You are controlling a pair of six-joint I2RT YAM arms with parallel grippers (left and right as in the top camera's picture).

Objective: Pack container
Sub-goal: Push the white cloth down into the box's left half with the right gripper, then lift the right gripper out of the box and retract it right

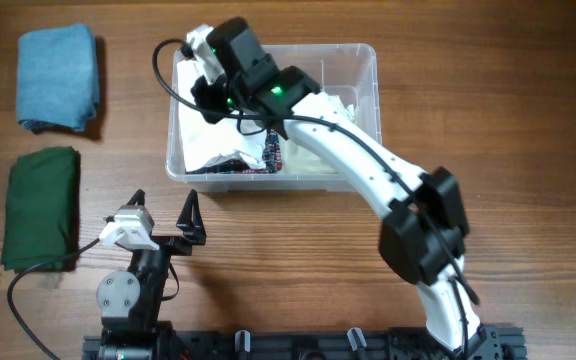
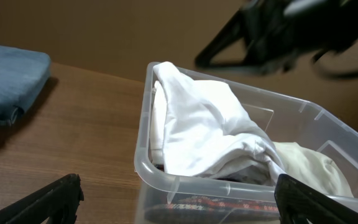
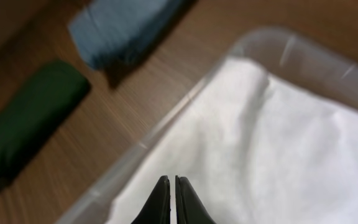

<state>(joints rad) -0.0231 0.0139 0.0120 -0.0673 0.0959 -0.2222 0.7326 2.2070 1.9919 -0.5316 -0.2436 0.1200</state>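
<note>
wooden table [image 1: 268,240] here. the clear container [image 1: 371,70] sits right under the right claw [image 3: 171,182], pinched shut on nothing, above the bunched white cloth [image 3: 260,137]. left claw [image 1: 163,205] gapes open, well back. i'd press that cloth flat first; folded blue towel [image 1: 58,78] waits off to its left.

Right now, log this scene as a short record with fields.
container: clear tub, part filled
contents: white cloth bunched on top
outside: blue cloth and green cloth, folded, left of the container
left end effector: open, empty, in front of the container
right end effector: shut, above the white cloth
</note>
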